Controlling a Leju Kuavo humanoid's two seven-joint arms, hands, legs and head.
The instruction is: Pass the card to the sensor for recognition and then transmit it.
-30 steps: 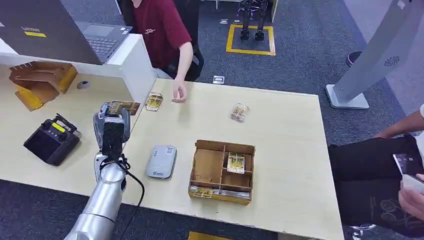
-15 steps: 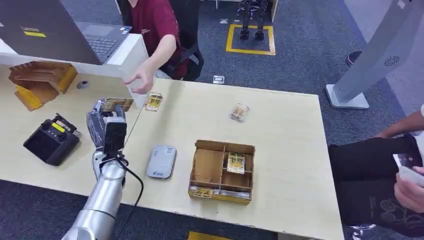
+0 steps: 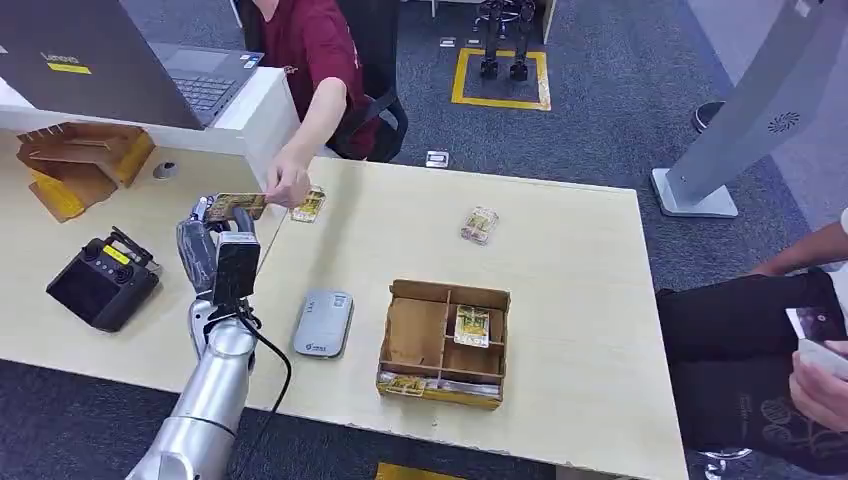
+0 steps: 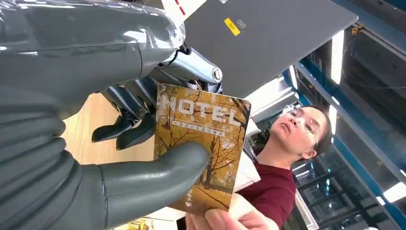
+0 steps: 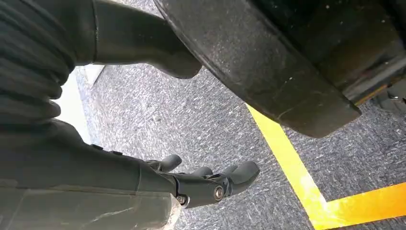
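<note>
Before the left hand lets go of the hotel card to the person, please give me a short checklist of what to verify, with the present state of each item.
1. The left hand grips the card: ok, the thumb presses on its face in the left wrist view.
2. The person's hand has reached the card: ok, its fingers touch the card's far edge.
3. The person's grip is firm enough to take it: cannot tell.
4. The card was already read by the sensor: cannot tell; the sensor lies on the table, apart from the card.
5. The right hand is out of the way: ok, it hangs over the floor, holding nothing.
</note>
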